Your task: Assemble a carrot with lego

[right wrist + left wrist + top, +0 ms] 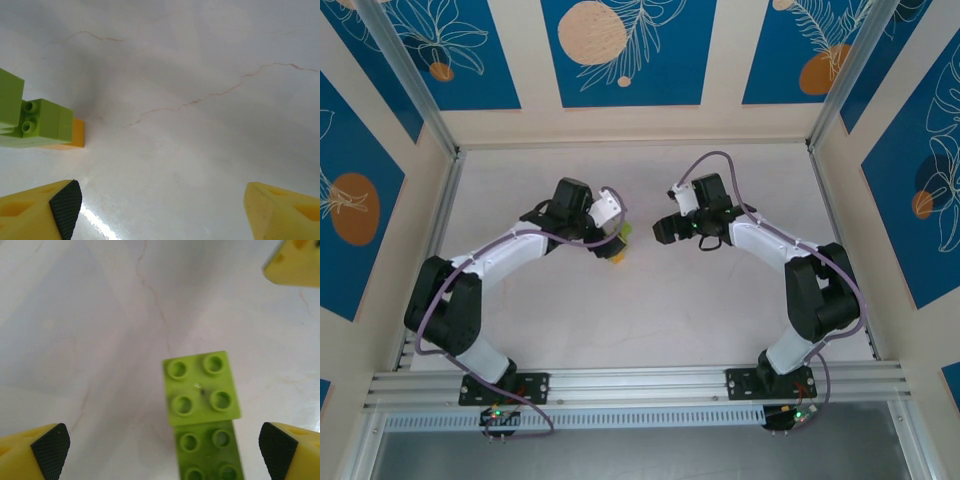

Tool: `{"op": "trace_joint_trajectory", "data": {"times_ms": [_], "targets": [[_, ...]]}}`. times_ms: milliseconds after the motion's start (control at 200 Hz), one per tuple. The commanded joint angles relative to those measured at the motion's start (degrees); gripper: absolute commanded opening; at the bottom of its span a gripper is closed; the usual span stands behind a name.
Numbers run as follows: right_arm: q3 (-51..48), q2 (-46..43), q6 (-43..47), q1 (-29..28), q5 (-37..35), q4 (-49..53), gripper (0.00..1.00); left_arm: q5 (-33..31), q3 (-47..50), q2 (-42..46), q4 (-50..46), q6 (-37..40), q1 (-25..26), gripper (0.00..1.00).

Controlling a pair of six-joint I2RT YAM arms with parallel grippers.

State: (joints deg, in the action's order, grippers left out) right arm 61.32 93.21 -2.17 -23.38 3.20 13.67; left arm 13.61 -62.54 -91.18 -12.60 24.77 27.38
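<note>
The carrot [620, 244] lies on the white table between the two arms, a cluster of lime-green lego with an orange brick [617, 256] at its near end. In the left wrist view a square lime-green brick [201, 385] sits on top of a longer green brick [210, 450]. My left gripper [164, 445] is open around them, and its black pads [50, 450] stand clear of the bricks on both sides. My right gripper [162, 200] is open over bare table. The green bricks [42, 122] and the orange brick [76, 132] lie off to its left.
A yellow finger of the right gripper [295, 262] shows at the top right of the left wrist view. Cream walls with blue panels and aluminium posts [410, 80] enclose the table, and a rail [640, 385] runs along its near edge. The two grippers [662, 228] face each other closely.
</note>
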Motion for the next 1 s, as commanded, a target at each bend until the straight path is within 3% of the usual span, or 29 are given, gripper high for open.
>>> {"op": "trace_joint_trajectory", "data": {"times_ms": [0,645,995], "targets": [[-0.85,0.2,-0.62,-0.44,1.83,-0.02,0.85,-0.61,-2.05,0.52,-1.97,1.33,-1.93,0.99],[-0.85,1.41,-0.61,-0.97,2.42,-0.22,0.85,4.81,-2.35,-1.12,1.16,-0.34,-5.57,0.99],[-1.25,0.95,-1.34,-2.92,2.37,-0.6,0.85,8.54,-0.59,6.43,2.33,-2.72,-5.67,0.99]]}}
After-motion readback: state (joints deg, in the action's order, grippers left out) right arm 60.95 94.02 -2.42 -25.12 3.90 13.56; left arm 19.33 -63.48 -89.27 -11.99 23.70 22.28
